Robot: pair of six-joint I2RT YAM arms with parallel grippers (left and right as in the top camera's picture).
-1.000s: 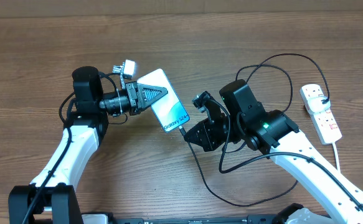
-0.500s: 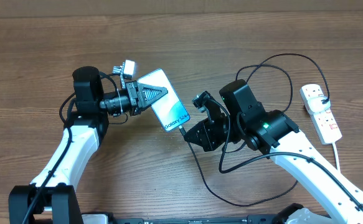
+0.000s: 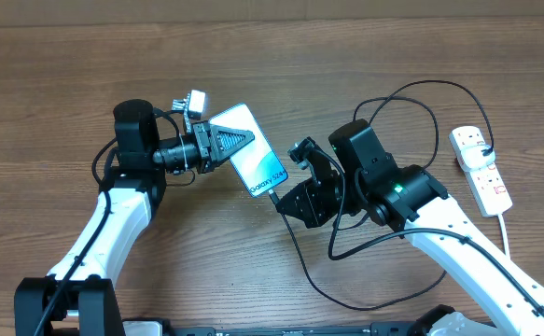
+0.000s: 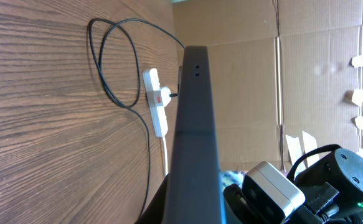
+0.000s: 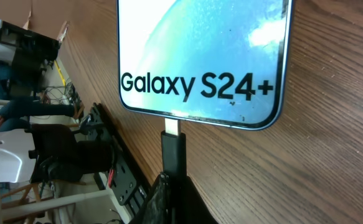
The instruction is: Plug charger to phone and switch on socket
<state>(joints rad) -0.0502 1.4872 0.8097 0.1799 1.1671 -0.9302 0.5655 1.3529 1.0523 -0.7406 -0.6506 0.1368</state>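
Note:
The phone [image 3: 253,154], with a light blue screen and "Galaxy S24+" text, is held tilted above the table. My left gripper [image 3: 232,143] is shut on its upper part. In the left wrist view the phone shows edge-on as a dark bar [image 4: 193,118]. My right gripper [image 3: 288,199] is shut on the charger's black connector [image 5: 174,152]. The connector's silver tip [image 5: 172,126] meets the phone's bottom edge [image 5: 200,115]. The charger's thin black cable [image 3: 421,89] loops back to the white socket strip [image 3: 481,168], where it is plugged in.
The socket strip lies near the table's right edge with its white cord [image 3: 507,224] running toward the front. It also shows in the left wrist view [image 4: 158,109]. Slack black cable [image 3: 346,285] lies on the wood beneath my right arm. Cardboard stands behind the table.
My left gripper has shifted the phone slightly to the right, toward the connector. My right gripper has stayed where it was.

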